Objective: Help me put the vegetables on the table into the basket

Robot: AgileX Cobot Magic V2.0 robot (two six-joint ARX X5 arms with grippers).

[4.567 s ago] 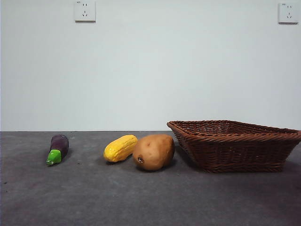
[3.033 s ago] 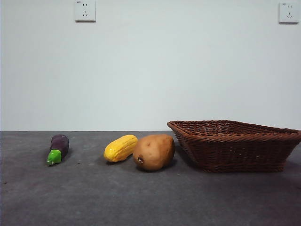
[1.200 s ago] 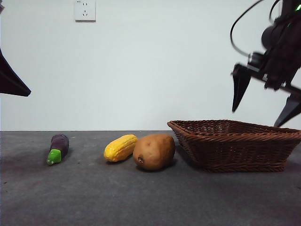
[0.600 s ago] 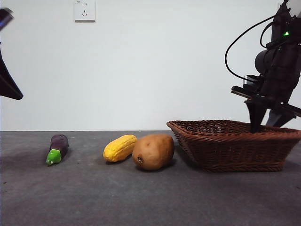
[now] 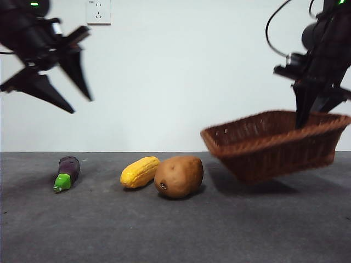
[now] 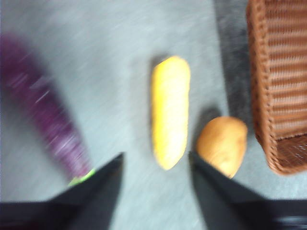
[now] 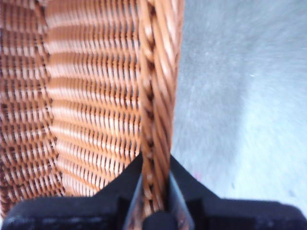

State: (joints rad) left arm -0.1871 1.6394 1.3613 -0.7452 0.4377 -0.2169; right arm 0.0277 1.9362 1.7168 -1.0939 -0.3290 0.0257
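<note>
Grey table (image 5: pixel 164 230), basket (image 5: pixel 274 145) gripped by its rim and held clear of it at right by right gripper (image 7: pixel 154 191), left gripper (image 6: pixel 154 165) spread wide, high above eggplant (image 5: pixel 67 172), corn (image 5: pixel 140 171), potato (image 5: pixel 179 176).

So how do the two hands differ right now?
The right hand is clamped on the basket rim, holding it off the table; the left hand is open, holding nothing, high above the eggplant. Both are off the table.
</note>
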